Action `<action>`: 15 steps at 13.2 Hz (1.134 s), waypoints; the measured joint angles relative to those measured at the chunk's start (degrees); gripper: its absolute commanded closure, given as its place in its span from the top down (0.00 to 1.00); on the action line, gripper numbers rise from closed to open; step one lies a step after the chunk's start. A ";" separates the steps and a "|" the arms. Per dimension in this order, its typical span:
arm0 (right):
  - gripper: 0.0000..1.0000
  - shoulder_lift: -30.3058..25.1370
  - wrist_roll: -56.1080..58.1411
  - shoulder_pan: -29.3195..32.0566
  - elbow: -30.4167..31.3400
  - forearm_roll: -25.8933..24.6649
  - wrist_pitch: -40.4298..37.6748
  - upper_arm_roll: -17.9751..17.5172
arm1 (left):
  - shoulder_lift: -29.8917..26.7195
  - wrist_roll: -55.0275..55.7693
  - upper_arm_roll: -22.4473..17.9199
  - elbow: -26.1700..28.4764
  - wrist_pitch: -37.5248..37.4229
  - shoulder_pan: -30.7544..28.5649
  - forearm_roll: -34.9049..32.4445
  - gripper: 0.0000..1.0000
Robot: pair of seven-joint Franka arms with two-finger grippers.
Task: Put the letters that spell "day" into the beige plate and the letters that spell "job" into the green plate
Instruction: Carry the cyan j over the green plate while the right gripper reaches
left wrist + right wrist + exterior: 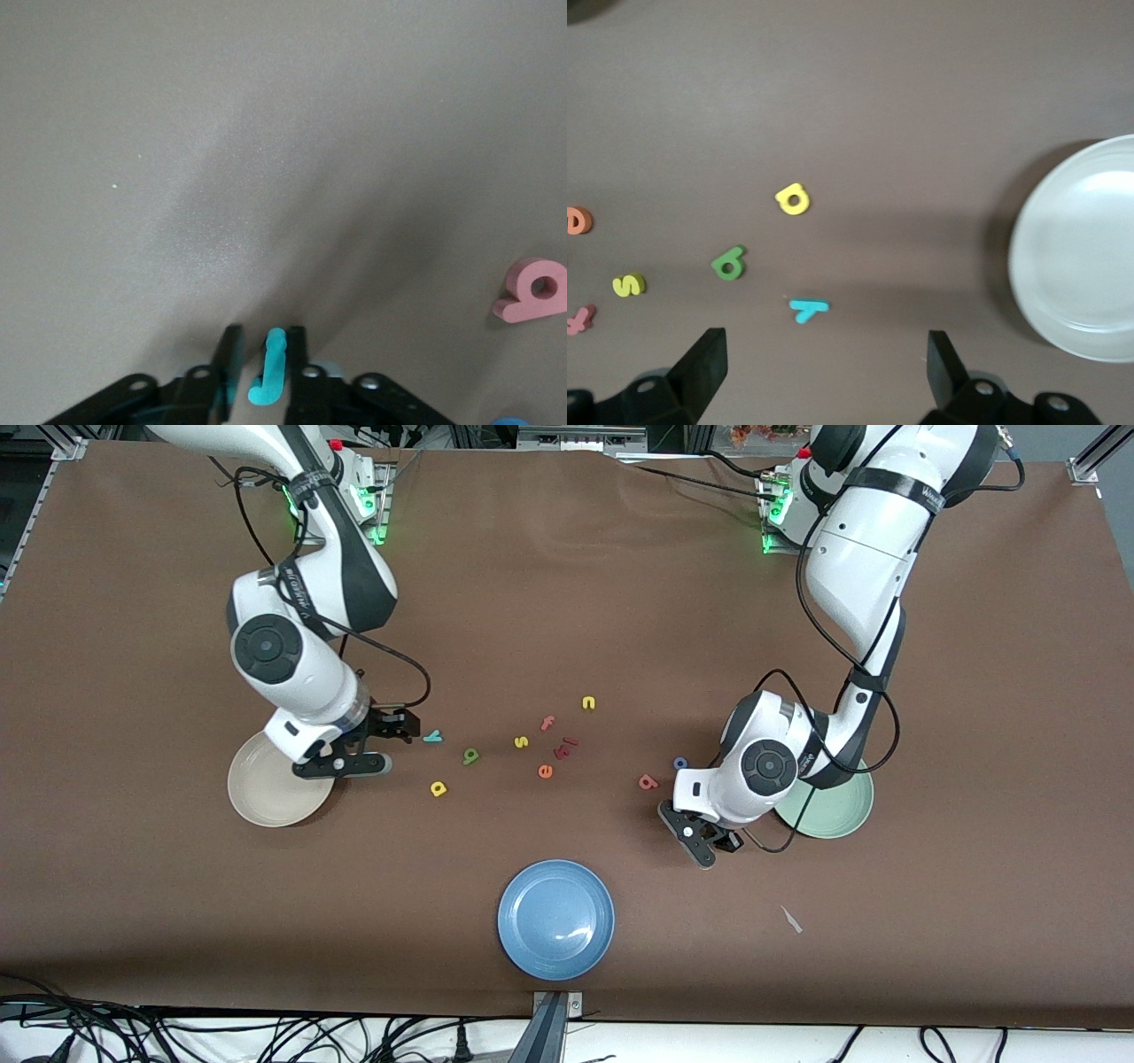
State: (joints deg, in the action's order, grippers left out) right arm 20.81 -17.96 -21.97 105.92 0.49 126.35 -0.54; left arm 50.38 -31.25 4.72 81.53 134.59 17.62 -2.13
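Brown table point(567, 584), letters strewn mid-way, all three plates bare: the first "job" letter is being taken.

The "j" point(270, 367) is pinched between the near-shut jaws of the left gripper point(263, 372), low beside the green plate point(842, 810); "b" point(648, 782) and "o" point(679, 763) lie just beside. Next, a lift and a carry to that plate is called for. The right gripper point(824, 372) hangs wide open (nothing held) by the beige plate point(261, 793), over "y" point(808, 309), "d" point(729, 263), "a" point(792, 198).
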 measured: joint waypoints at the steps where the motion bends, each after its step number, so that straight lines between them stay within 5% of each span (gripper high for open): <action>1: 1.00 0.01 -0.53 -0.06 1.95 0.00 3.01 -0.48 | -0.17 -0.10 0.00 -0.05 -1.17 0.02 -0.37 0.00; 9: 1.00 1.36 -0.75 -0.13 5.28 0.00 7.60 -0.83 | -13.24 -0.99 -1.31 1.04 -28.53 -6.32 -5.56 0.00; 15: 1.00 10.07 0.36 -0.64 5.64 0.00 18.47 -1.61 | -17.35 -6.05 -0.73 21.24 -14.09 -14.47 -5.69 0.00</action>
State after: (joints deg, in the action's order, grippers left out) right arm 30.88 -17.60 -22.62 111.56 0.49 144.82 -2.14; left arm 33.03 -37.30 3.98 102.77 120.50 3.14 -7.82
